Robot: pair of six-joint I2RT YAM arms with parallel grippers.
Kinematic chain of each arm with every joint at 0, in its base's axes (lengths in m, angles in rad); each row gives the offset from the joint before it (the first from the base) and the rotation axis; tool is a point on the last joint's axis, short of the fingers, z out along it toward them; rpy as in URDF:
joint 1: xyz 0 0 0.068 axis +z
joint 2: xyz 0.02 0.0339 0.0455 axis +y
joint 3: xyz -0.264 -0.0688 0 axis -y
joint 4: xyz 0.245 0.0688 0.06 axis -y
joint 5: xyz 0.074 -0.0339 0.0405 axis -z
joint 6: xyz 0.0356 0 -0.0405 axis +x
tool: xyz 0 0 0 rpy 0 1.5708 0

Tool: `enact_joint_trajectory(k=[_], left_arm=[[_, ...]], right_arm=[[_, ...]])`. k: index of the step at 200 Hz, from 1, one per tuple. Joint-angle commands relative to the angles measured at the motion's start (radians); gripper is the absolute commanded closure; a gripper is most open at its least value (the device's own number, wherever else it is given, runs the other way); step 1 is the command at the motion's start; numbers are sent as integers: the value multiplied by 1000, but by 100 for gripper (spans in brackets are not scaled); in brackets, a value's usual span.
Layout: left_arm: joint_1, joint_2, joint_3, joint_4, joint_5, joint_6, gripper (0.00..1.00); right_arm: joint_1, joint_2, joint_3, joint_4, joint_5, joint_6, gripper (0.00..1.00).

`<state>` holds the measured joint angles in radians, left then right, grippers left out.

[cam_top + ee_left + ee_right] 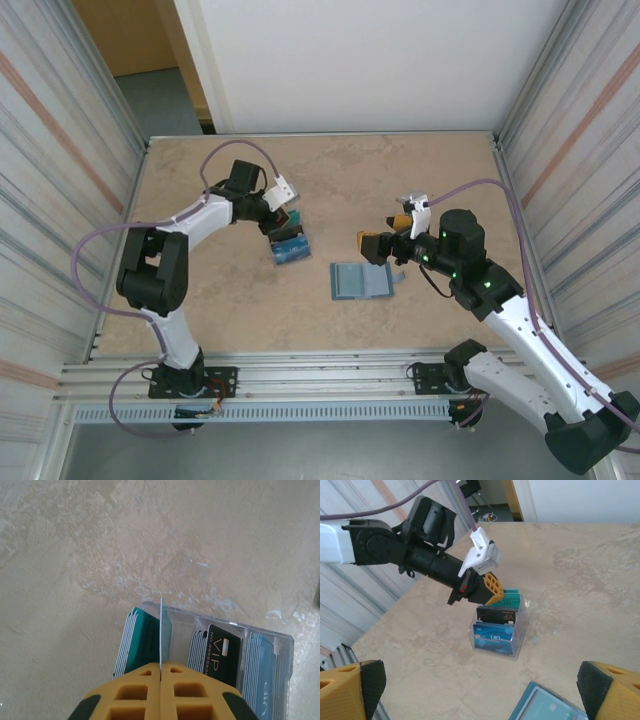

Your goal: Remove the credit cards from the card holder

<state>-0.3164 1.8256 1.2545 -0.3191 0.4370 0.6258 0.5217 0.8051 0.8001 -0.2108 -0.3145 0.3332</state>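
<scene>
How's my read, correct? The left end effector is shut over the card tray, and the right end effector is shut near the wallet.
Not quite. The right end effector is open, not shut: the right wrist view shows its jaws spread wide, with the wallet low between them. The left end effector is shut over the card tray, as you said.

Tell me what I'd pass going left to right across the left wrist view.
Teal cards → thin card, edge-on in the shut left end effector → black VIP card → blue cards, all in a clear box.
</scene>
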Motion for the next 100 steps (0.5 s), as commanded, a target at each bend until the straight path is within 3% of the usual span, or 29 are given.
enact_joint_trajectory(k=[1,10,31,48,100], left_arm=[[-5,18,28,-6,-2,-11,100],[-5,8,22,-11,-9,-10,98],[-5,-29,4,-22,-23,8,76],[-5,-55,-2,-44,-39,20,66],[-4,-129,-12,-84,-78,34,66]], right_arm=[[-9,-17,-5,2,-14,17,1],[-9,-20,-6,1,-14,17,1],[-11,-27,-11,1,-11,18,1],[-11,-29,-14,1,-10,21,1],[-11,-27,-17,11,-7,27,1]])
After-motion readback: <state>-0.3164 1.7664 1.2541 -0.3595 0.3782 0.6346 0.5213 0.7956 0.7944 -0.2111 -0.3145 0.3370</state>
